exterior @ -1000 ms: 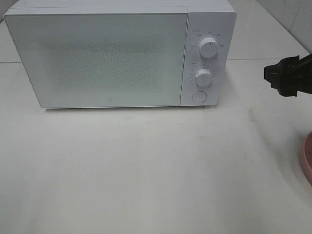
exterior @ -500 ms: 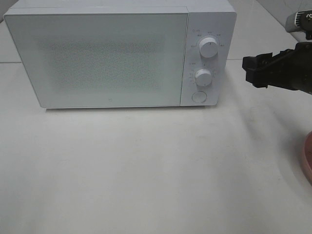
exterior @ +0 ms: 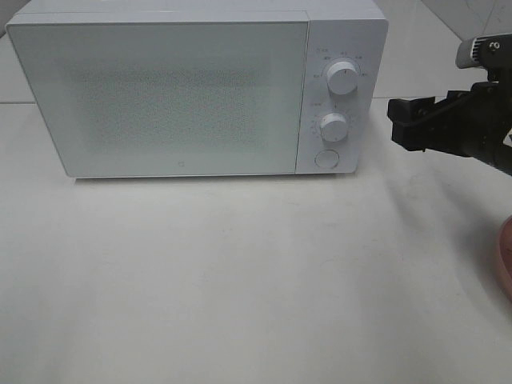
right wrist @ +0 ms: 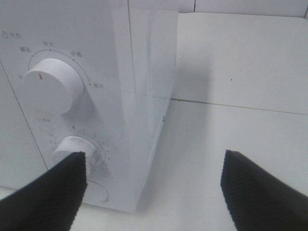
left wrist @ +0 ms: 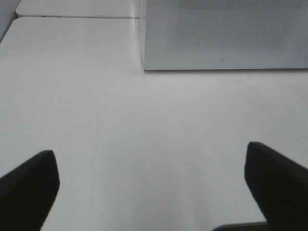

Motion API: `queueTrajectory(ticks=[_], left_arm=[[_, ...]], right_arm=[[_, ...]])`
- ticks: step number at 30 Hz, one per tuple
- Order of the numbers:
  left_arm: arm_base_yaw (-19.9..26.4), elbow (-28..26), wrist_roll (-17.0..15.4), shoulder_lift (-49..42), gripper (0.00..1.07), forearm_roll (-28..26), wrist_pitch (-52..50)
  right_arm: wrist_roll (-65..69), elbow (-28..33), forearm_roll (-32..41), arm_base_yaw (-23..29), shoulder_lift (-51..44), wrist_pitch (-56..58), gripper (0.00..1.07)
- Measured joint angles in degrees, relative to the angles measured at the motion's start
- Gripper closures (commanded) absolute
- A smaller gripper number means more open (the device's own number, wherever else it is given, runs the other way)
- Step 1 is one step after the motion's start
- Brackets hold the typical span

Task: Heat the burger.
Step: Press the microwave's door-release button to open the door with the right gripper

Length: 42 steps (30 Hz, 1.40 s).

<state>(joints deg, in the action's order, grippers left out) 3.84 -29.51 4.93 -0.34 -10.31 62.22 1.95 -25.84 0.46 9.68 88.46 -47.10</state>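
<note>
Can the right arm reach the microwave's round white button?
Probably yes: the open right gripper hangs beside the white box-shaped microwave, and nothing stands between it and the round white push button.

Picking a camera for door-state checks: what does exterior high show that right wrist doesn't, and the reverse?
Exterior high only: the microwave's whole door, shut, and the pink plate rim at the right edge of the view.
Right wrist only: the microwave's side wall, and the printed marks around the dials close enough to make out.
Both: the upper knob, lower knob, round button, white table, and the right pincer, open and empty beside the control panel.
Neither shows the burger.
</note>
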Motion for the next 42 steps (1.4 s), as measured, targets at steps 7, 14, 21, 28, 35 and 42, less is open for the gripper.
queueTrajectory(ticks=[7, 14, 21, 28, 35, 42], left_arm=[[0.00, 0.00, 0.00, 0.00, 0.09, 0.00, 0.00], [0.00, 0.00, 0.00, 0.00, 0.09, 0.00, 0.00], [0.00, 0.00, 0.00, 0.00, 0.09, 0.00, 0.00], [0.00, 0.00, 0.00, 0.00, 0.09, 0.00, 0.00], [0.00, 0.00, 0.00, 0.00, 0.09, 0.00, 0.00], [0.00, 0.00, 0.00, 0.00, 0.09, 0.00, 0.00]], right_arm=[[-4.76, 4.07, 11.17, 5.33, 1.32, -7.45, 0.33], [-6.99, 4.98, 16.73, 11.00, 6.65, -12.15, 0.33], [-7.28, 4.98, 21.03, 17.36, 13.18, -17.93, 0.33], [-7.28, 4.98, 26.93, 20.40, 17.25, -21.37, 0.33], [-7.33, 4.98, 29.22, 21.20, 19.37, -21.83, 0.34], [0.17, 4.98, 29.28, 21.20, 19.37, -22.17, 0.43]])
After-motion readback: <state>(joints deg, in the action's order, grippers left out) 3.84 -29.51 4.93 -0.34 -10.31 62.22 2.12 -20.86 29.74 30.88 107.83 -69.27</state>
